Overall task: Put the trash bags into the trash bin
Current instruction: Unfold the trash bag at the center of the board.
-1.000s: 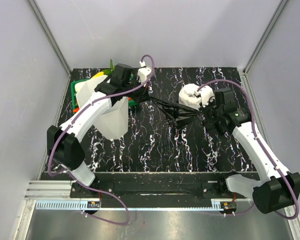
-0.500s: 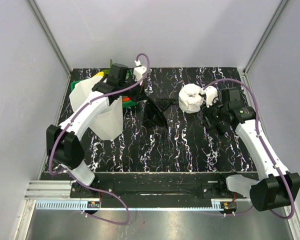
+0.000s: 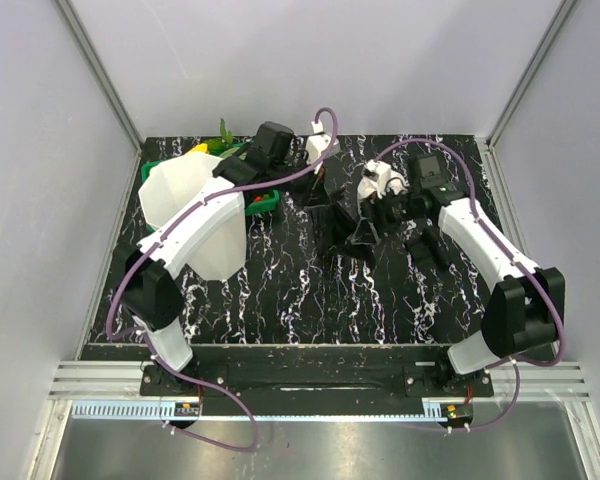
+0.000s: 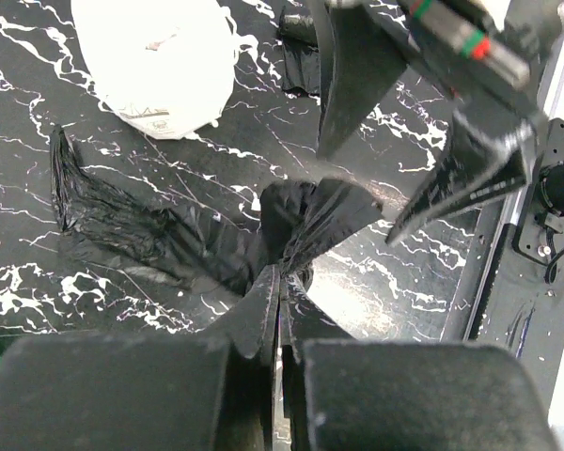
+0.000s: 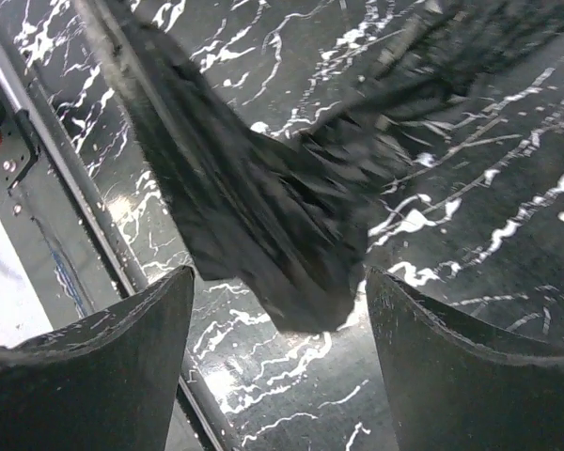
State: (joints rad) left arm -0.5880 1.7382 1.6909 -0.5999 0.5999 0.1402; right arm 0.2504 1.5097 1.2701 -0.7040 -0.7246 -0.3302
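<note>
The black trash bag (image 4: 141, 230) hangs crumpled over the marbled table, and my left gripper (image 4: 280, 280) is shut on its bunched top edge. From above, the bag (image 3: 342, 222) sits mid-table between the two grippers. My right gripper (image 5: 277, 282) is open, its fingers (image 5: 103, 366) spread either side of the bag's drooping lower end (image 5: 282, 207) without touching it. In the left wrist view the right gripper's fingers (image 4: 357, 66) stand apart just beyond the bag. The white trash bin (image 3: 185, 190) stands upright at the left, behind my left arm.
A white roll of plastic (image 4: 160, 56) lies just beyond the bag, close to my right wrist (image 3: 380, 182). A green basket of toy vegetables (image 3: 252, 203) sits behind the bin. Grey walls enclose the table, and a metal rail (image 5: 38, 188) runs along its near edge.
My right gripper opened and let go of the bag, then swung in leftward towards it. My left gripper carried the bag to the right, so it now hangs bunched instead of stretched.
</note>
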